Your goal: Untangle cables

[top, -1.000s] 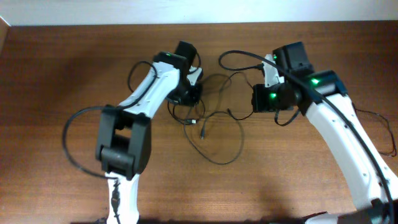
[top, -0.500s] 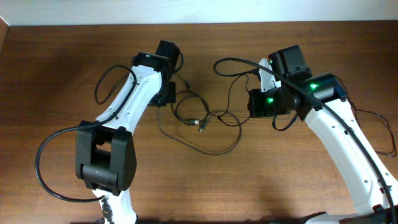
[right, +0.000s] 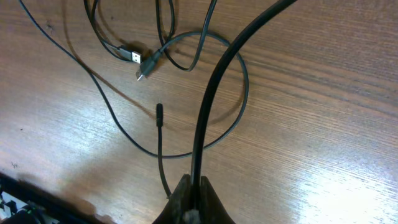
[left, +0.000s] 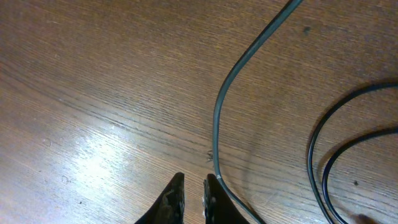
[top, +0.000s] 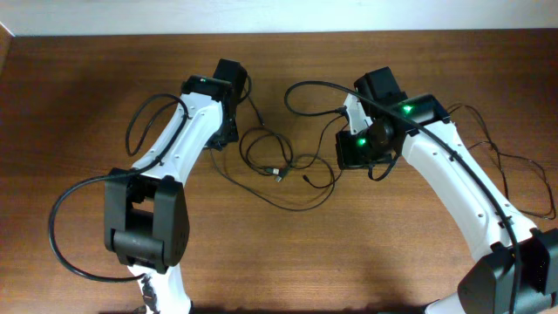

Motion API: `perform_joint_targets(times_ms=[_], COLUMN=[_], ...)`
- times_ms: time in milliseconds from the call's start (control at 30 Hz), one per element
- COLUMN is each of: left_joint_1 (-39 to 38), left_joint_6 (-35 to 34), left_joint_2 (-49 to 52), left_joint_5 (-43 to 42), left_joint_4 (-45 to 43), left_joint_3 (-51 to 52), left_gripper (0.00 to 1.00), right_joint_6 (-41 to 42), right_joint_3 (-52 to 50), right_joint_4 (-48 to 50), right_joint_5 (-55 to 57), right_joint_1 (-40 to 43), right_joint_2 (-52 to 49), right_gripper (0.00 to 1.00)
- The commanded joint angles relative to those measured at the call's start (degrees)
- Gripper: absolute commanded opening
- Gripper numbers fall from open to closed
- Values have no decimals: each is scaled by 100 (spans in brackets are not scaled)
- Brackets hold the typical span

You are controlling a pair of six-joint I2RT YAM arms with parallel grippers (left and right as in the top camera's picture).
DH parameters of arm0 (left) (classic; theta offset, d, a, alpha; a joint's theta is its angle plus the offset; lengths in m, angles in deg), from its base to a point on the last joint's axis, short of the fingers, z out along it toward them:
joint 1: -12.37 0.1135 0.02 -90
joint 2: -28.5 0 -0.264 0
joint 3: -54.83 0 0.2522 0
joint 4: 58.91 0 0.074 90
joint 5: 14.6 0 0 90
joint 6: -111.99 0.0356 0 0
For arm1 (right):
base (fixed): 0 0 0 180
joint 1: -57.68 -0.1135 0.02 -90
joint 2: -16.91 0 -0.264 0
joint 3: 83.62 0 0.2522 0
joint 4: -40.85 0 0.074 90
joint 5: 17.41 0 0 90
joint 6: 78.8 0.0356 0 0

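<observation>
Overhead, the cables lie as loose overlapping loops mid-worktop, between the two arms. The left end effector sits at their left edge and the right end effector at their right edge. Neither one's fingertips show from here.

From the left wrist, the left end effector has its fingers slightly parted with nothing between them. One cable runs just beside the right-hand finger, outside the gap. To take that strand well, it would likely need to shift sideways so the strand sits between the fingers before closing.

From the right wrist, the right end effector is clenched on a cable that rises away from it over the other loops. Two plugs lie crossed on the far side, and a third plug lies nearer. The pull should probably be slow and away to the right, watching that the crossing at the plugs loosens and does not cinch.
</observation>
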Motion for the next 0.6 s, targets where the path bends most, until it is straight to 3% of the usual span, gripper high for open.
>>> perform_joint_targets(times_ms=[0,167,200,300,567], left_joint_1=[13,13,13,13,13], left_joint_6=[-92,-92,-92,-92,-92], left_joint_2=[-107,-109,-107,-107,-107], left_joint_5=[138,138,140,140,140], left_joint_4=[-9,-9,-9,-9,-7], left_joint_3=[44,44,44,44,44], left_gripper=[13,14,14,14,17], right_joint_6=[-61,11,164,238,232], right_joint_3=[35,35,35,35,33], right_joint_4=[-35,-273,-295,-175,1611], right_joint_5=[-79,-81,-87,-120,280], right_joint_1=[-33,-37,-37,-129,-1062], right_joint_2=[-26,-26,-26,-26,-595], right_gripper=[7,11,24,42,52])
